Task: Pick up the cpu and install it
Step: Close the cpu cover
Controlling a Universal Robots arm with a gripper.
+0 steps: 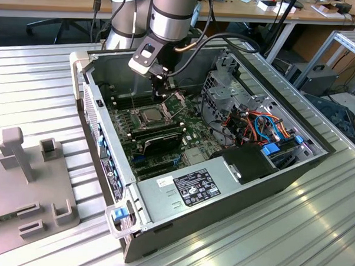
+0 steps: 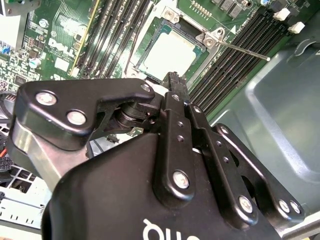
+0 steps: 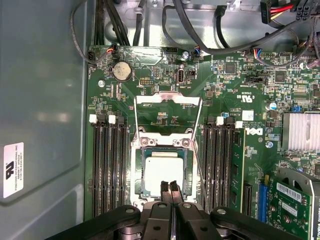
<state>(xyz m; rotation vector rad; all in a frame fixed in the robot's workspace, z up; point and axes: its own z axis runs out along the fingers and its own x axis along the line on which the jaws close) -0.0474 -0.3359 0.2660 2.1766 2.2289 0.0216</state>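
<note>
We see the jaws pressed together with nothing between them, their tips hanging just above the near edge of the cpu (image 3: 163,172). The cpu lies flat in its socket on the motherboard (image 3: 235,100), directly beneath and slightly ahead of the jaws. All this sits inside the open computer case (image 1: 233,215), which rests on the ribbed metal surface (image 1: 314,233). Beyond the cpu from the jaws, the hinged socket frame (image 3: 168,106) stands swung open, so the chip's top is uncovered. Rows of memory slots (image 3: 110,165) run along either side of the jaws.

We judge the cpu to be light and stiff, a thin board under a metal lid that will not flex. The smooth top looks slippery. We take the contacts underneath to be delicate, so tilting or scraping it in the socket is the risk. Two opposite edges seem the place to take hold, since the flat top offers nothing to pinch.

Its silver-grey top faces up toward the jaws. It is close to square, so we cannot name a long axis with confidence. Its edges run parallel to the memory slots. Any corner mark is too small to tell.
</note>
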